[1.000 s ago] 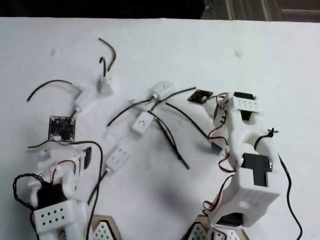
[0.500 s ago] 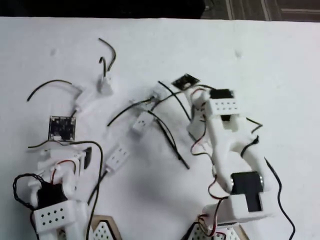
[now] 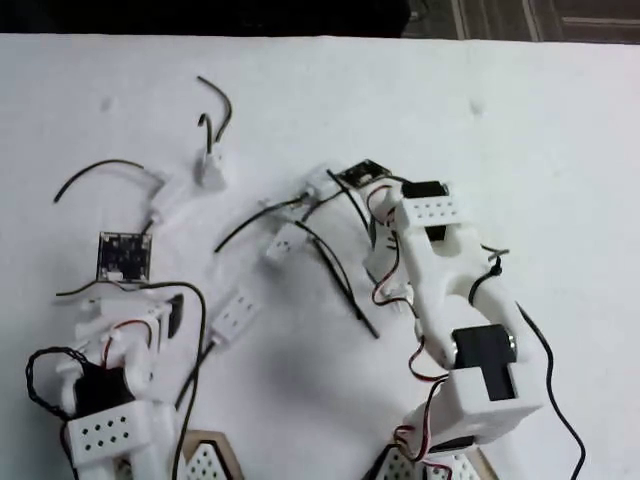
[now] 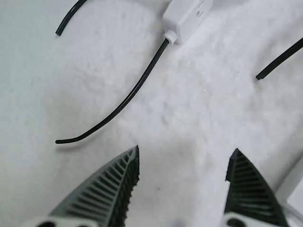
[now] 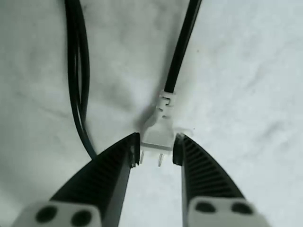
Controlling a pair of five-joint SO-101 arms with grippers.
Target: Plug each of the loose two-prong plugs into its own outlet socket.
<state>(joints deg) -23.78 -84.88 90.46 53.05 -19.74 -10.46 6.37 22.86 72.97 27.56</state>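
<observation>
Roughly midway across the white cloth-covered table (image 3: 540,120), the right arm (image 3: 435,265) stretches from the near edge toward the centre, its wrist above a tangle of thin black cords. Its own camera shows the right gripper (image 5: 156,144) with dark ribbed fingers (image 5: 113,170) drawn close together and pressed against both sides of a small white two-prong plug (image 5: 157,132). The plug's two metal prongs point back toward the wrist, and its straight black cord (image 5: 182,47) runs away over the cloth. A looped black cord (image 5: 75,71), doubled back on itself, lies just beside one finger.

The left arm (image 3: 100,435) sits at the near left corner. The left gripper (image 4: 184,153) hangs above bare cloth with its fingers spread wide and nothing between them. Beyond it lies a white rectangular socket block (image 4: 187,16) with a curved black lead (image 4: 125,99) coming out of one end.

From above, two more white outlet blocks lie between the arms: the nearer block (image 3: 235,315) is close to the left arm and toward the near edge, and the middle block (image 3: 283,243) is close to the table's centre. A small white connector (image 3: 210,170) with a curled black cord rests toward the far left. I cannot tell whether it is a plug or a socket.
</observation>
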